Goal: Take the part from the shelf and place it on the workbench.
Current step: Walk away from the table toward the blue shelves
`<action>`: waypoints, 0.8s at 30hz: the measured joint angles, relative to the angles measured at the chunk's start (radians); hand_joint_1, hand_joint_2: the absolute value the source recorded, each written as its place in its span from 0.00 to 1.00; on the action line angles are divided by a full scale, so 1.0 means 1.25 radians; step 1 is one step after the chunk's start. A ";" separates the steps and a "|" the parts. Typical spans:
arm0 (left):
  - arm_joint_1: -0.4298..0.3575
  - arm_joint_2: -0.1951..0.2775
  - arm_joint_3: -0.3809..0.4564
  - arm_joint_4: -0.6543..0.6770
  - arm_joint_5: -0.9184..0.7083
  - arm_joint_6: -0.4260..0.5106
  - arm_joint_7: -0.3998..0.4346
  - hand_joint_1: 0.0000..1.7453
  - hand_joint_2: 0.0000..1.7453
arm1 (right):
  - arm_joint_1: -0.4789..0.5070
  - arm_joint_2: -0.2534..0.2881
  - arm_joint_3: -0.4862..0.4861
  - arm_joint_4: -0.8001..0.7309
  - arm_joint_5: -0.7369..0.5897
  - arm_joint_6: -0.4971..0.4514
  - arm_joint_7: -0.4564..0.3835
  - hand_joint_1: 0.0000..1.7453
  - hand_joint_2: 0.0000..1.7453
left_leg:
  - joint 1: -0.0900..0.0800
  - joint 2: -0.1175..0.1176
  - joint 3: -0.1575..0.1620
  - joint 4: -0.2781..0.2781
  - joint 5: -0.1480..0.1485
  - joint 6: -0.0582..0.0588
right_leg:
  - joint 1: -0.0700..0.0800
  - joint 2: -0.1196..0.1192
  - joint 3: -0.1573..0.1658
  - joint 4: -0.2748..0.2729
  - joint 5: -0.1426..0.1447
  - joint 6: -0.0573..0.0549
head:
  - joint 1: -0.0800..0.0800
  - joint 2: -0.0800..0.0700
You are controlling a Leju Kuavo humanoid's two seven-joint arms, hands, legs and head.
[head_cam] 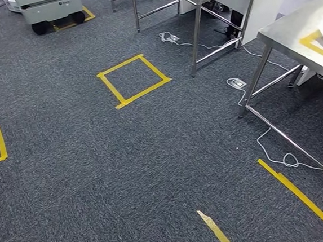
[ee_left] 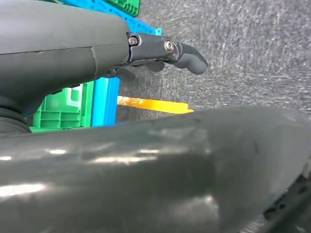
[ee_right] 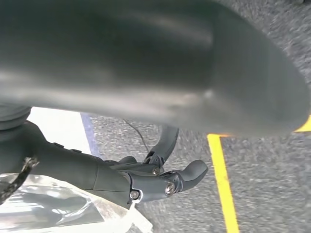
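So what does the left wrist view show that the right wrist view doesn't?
Left wrist view alone: green plastic crates on a blue shelf behind the left hand, which holds nothing. Right wrist view alone: a clear plastic bag against the right hand, and a white surface; whether the hand grips the bag is unclear. Both: grey carpet with yellow tape.

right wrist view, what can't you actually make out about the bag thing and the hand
- Clear plastic bag: contents unreadable in the right wrist view; glare, the right hand and the frame edge hide them.
- Whether that hand grips the bag: its fingers overlap it, contact unclear.
- Left hand: a dark body part in front covers much of the left wrist view.
- Workbench: top cut off by the head view edge.
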 joint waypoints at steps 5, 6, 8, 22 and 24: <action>-0.005 -0.002 -0.001 0.000 0.000 0.001 0.000 0.00 0.00 | 0.002 -0.011 0.001 0.002 0.004 0.011 -0.015 0.00 0.00 | 0.000 -0.050 -0.001 -0.004 0.004 0.023 | -0.007 0.093 -0.074 0.164 -0.090 0.012 | 0.007 0.000; -0.006 -0.003 -0.001 0.000 0.000 0.001 0.000 0.00 0.00 | 0.003 -0.013 0.001 0.004 0.004 0.011 -0.016 0.00 0.00 | -0.002 -0.062 -0.001 -0.004 0.004 0.025 | -0.007 0.099 -0.104 0.216 -0.106 0.011 | 0.007 0.000; -0.006 -0.004 -0.001 0.000 0.000 0.001 0.000 0.00 0.00 | 0.004 -0.017 0.001 0.006 0.005 0.010 -0.017 0.00 0.00 | -0.005 -0.086 0.001 -0.003 0.003 0.026 | -0.006 0.103 -0.131 0.239 -0.089 0.007 | 0.008 0.000; -0.010 -0.006 -0.008 0.000 0.000 0.001 0.000 0.00 0.00 | -0.005 -0.031 0.001 0.032 0.006 -0.012 -0.020 0.00 0.00 | 0.001 -0.058 -0.110 0.211 -0.096 -0.019 | -0.006 0.081 -0.034 0.010 0.028 -0.030 | 0.001 0.000; -0.007 -0.006 -0.008 0.000 0.000 0.001 0.000 0.00 0.00 | -0.007 -0.031 0.001 0.036 0.006 -0.014 -0.020 0.00 0.00 | 0.005 -0.052 -0.099 0.190 -0.067 -0.022 | -0.007 0.058 -0.030 0.010 0.024 -0.028 | 0.001 0.000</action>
